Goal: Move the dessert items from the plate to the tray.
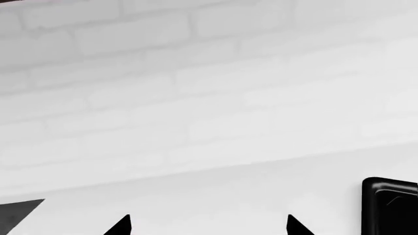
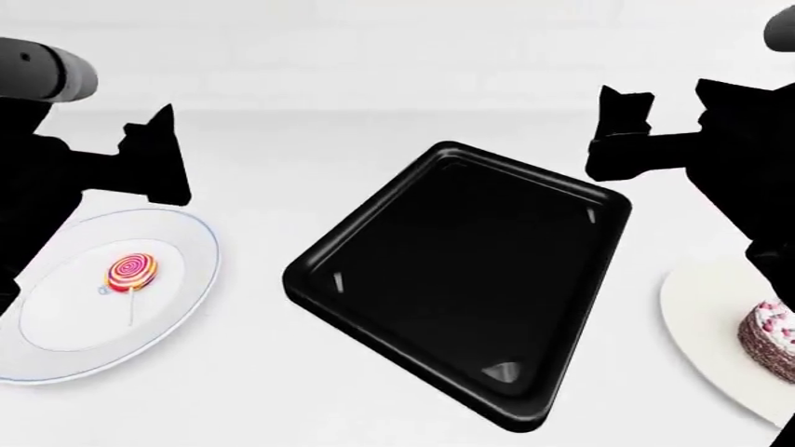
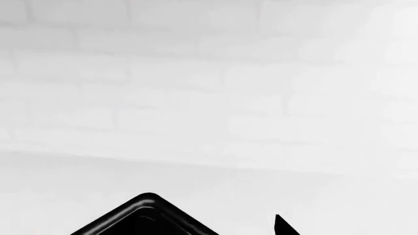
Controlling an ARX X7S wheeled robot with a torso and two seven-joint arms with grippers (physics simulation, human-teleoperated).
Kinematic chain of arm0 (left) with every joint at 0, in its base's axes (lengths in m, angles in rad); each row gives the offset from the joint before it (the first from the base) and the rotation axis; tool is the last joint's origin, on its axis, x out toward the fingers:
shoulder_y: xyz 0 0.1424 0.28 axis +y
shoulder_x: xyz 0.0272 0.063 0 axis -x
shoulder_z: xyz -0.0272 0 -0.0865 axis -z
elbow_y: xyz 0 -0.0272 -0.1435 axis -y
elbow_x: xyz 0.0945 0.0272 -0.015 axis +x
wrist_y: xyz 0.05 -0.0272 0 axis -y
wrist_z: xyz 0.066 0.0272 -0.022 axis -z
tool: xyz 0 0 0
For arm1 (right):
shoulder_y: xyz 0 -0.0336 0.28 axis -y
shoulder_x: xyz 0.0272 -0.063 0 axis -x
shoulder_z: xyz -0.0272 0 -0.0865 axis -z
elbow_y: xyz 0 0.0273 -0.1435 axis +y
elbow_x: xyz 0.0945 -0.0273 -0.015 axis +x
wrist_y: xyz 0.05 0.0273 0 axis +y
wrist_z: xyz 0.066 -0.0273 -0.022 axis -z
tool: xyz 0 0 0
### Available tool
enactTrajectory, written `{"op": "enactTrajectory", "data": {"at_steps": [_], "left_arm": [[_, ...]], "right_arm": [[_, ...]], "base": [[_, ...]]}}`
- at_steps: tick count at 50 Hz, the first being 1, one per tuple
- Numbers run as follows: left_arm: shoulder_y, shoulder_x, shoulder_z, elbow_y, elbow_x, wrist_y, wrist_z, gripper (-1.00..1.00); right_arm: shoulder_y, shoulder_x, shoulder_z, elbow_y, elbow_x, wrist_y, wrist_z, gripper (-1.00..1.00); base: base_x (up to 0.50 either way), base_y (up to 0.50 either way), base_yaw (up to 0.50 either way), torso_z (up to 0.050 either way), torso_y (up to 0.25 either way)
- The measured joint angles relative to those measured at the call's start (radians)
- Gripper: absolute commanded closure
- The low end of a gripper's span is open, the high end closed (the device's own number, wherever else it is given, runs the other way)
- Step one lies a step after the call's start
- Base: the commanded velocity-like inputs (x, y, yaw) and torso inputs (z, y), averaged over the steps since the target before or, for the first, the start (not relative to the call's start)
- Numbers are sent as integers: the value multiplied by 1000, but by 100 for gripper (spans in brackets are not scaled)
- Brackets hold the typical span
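A pink-orange swirl lollipop (image 2: 133,271) lies on a white plate (image 2: 50,358) at the left. A white-frosted cake (image 2: 770,337) with pink sprinkles stands on a second white plate (image 2: 695,312) at the right edge. Between them lies the black tray (image 2: 460,279), with nothing in it. My left gripper (image 2: 155,154) hovers beyond the lollipop plate, open; its fingertips (image 1: 121,226) show far apart with nothing between. My right gripper (image 2: 621,130) hangs above the tray's far right corner. Only one of its fingertips (image 3: 284,226) shows, well off to the side, so the jaws stand open and empty.
A white brick wall (image 1: 209,88) closes off the back of the white tabletop (image 2: 249,391). A tray corner (image 1: 392,205) shows in the left wrist view and the same tray corner (image 3: 144,215) in the right wrist view.
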Motion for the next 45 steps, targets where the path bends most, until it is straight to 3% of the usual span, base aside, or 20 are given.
{"op": "enactTrajectory", "data": {"at_steps": [7,18,26,45], "left_arm": [[1,-35,4,-59,-64,-17,-42,-100],[256,15,-109,-186,-114,50,-159,-100],[358,30,-133,-242,-124,68,-219,-100],[441,29,-83,-319,-50,132,-186,-100]], "right_arm": [[8,29,-54,31,-4,-27,-12,-100],[20,65,-115,62,-42,-94,-60,-100],[27,79,-138,76,-56,-123,-77,-100],[23,100,-165,83,-62,-159,-89,-100]], "base": [[0,0,0,47,130],[0,0,0,49,100],[0,0,0,2,0],[0,0,0,0,0]]}}
